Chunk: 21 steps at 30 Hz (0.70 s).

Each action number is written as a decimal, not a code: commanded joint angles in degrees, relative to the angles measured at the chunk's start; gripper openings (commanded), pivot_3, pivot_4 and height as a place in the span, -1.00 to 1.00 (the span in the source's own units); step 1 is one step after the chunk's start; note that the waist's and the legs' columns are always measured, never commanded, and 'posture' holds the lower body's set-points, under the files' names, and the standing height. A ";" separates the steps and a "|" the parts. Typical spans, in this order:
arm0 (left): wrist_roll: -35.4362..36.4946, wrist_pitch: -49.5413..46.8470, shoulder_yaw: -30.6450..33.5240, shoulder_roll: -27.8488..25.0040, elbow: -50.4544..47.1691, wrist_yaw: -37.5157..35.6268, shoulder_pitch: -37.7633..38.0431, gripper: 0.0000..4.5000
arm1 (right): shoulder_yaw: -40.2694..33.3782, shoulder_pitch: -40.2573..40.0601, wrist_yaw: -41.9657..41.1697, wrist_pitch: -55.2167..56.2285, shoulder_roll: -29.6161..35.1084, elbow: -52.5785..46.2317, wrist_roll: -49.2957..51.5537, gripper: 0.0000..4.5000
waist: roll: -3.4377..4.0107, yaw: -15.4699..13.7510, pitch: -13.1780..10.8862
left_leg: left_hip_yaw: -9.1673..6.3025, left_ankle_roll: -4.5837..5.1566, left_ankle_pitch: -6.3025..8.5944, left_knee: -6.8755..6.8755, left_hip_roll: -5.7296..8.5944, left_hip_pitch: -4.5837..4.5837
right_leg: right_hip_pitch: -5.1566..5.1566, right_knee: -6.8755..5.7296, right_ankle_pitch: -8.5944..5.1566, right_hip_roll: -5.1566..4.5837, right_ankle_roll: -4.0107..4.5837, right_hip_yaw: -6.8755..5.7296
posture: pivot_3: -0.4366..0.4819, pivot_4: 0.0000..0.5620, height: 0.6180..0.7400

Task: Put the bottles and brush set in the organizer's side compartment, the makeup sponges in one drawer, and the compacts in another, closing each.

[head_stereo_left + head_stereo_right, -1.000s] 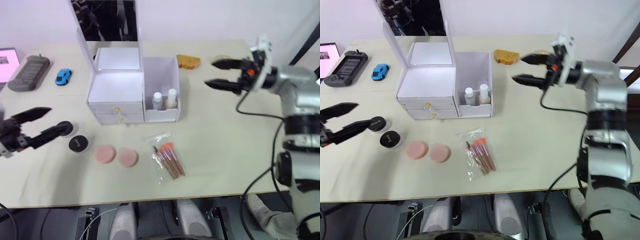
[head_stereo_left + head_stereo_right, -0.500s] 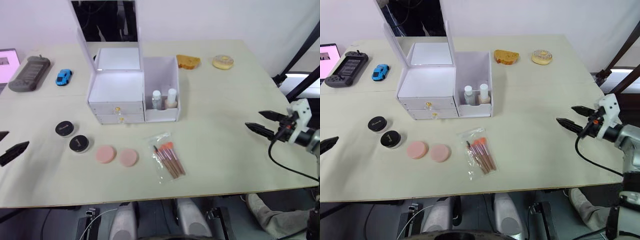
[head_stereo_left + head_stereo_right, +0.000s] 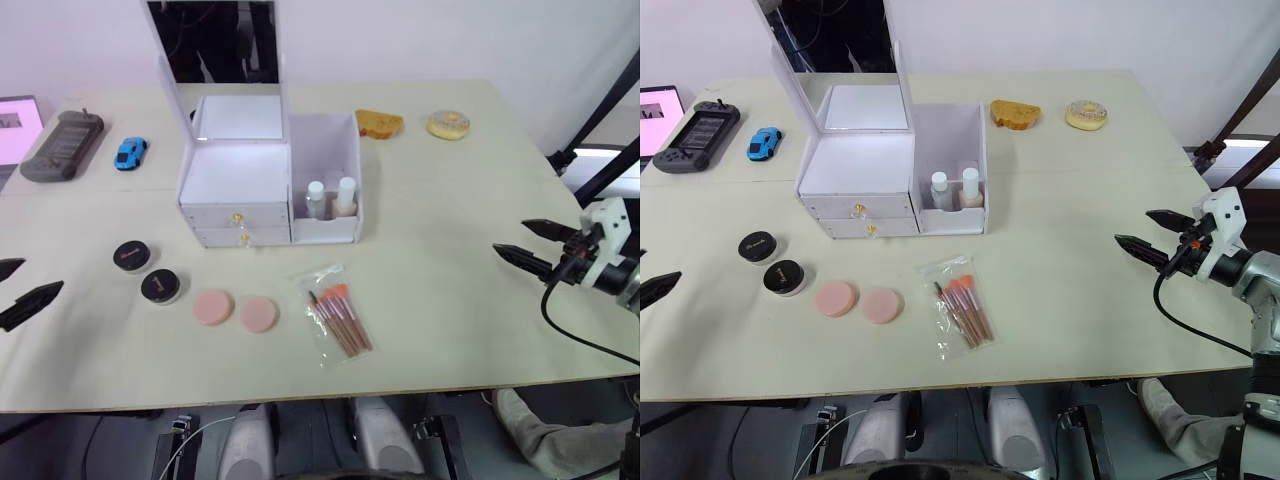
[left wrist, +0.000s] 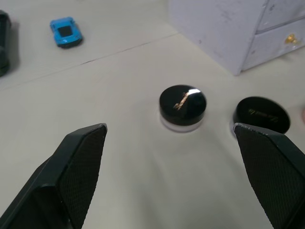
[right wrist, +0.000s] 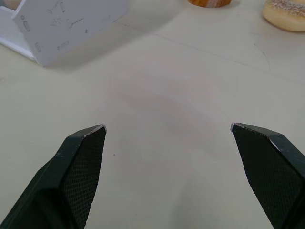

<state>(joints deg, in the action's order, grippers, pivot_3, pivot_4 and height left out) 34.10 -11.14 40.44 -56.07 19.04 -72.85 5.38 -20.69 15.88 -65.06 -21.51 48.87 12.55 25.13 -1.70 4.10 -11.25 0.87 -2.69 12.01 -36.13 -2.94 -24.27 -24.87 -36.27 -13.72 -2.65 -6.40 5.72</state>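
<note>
The white organizer [image 3: 235, 185] stands mid-table with its mirror lid up and both gold-knobbed drawers [image 3: 235, 216] shut. Both bottles [image 3: 316, 198] [image 3: 345, 195] stand upright in the side compartment [image 3: 322, 140]. In front of it lies the brush set [image 3: 338, 318] in its clear pouch. Left of the pouch lie two pink makeup sponges [image 3: 212, 307] [image 3: 258, 314], then two black compacts [image 3: 130, 256] [image 3: 160, 286]. My left gripper [image 3: 42, 274] is open at the table's left edge, facing the compacts [image 4: 183, 101]. My right gripper [image 3: 509, 236] is open near the right edge, over bare table.
At the back left are a grey game controller [image 3: 62, 145], a blue toy car [image 3: 129, 152] and a pink screen [image 3: 15, 115]. A piece of toast [image 3: 379, 123] and a donut [image 3: 448, 124] lie at the back right.
Both arms have drawn back: the right gripper came from the back right near the donut to the right edge, and the left gripper withdrew from the compacts to the left edge.
</note>
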 commanded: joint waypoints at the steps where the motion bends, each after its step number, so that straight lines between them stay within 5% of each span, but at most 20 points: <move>1: 7.45 -10.11 0.11 -0.02 -19.15 -2.24 6.73 1.00 | 2.78 -2.07 -1.47 -10.87 0.96 -15.77 8.14 0.97 | -0.01 0.19 0.01 | 0.01 0.00 0.00 0.01 -0.03 -0.01 | -0.01 0.00 0.00 0.01 0.00 0.01 | -0.05 -0.47 0.97; 8: 17.30 -25.70 -4.24 -0.15 -39.17 4.50 8.35 1.00 | 6.46 -2.59 4.94 -23.64 0.83 -29.95 13.50 0.97 | -0.04 -0.24 0.02 | 0.02 0.00 0.00 -0.09 -0.03 0.04 | 0.06 -0.02 -0.02 0.00 -0.04 0.02 | -0.05 -0.47 0.97; 13: 25.32 -39.06 -13.10 2.07 -52.10 25.41 1.57 1.00 | 8.04 -1.57 9.68 -29.11 -0.17 -38.43 17.40 0.97 | -0.06 -0.15 0.03 | 0.03 0.00 0.00 -0.24 0.00 0.05 | 0.23 0.11 -0.01 -0.04 -0.01 0.06 | -0.05 -0.47 0.97; 17: 48.60 -49.83 -22.40 -2.21 -57.16 46.19 -7.35 1.00 | 8.48 -2.15 13.81 -34.24 -0.27 -44.04 21.25 0.97 | -0.15 -0.19 0.06 | -0.04 0.01 0.00 -0.22 -0.01 0.04 | 0.25 0.06 0.02 0.03 -0.13 0.05 | -0.05 -0.47 0.97; 19: 59.85 -51.39 -28.12 -7.45 -55.69 56.54 -11.02 0.78 | 8.40 -1.19 14.91 -37.46 0.01 -43.59 23.74 1.00 | -0.15 -0.23 0.06 | -0.10 0.01 0.00 -0.19 -0.01 0.05 | 0.25 0.02 -0.01 0.06 -0.21 0.04 | -0.05 -0.47 0.97; 21: 70.66 -51.32 -33.87 -10.68 -53.36 59.42 -15.74 0.43 | 8.45 0.27 15.52 -41.21 0.66 -42.94 26.68 1.00 | -0.15 -0.13 0.06 | -0.13 0.01 -0.01 -0.19 -0.01 0.10 | 0.25 -0.03 -0.02 0.08 -0.23 0.04 | -0.05 -0.47 0.97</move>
<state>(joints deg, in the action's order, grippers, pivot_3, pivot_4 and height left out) 95.18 -62.37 9.33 -65.51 -34.98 -17.02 -8.20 -11.00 14.53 -50.11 -60.38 48.65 -29.60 48.66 -1.85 3.97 -11.20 0.75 -2.68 12.00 -36.34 -2.94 -24.13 -24.62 -36.35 -13.74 -2.57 -6.62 5.77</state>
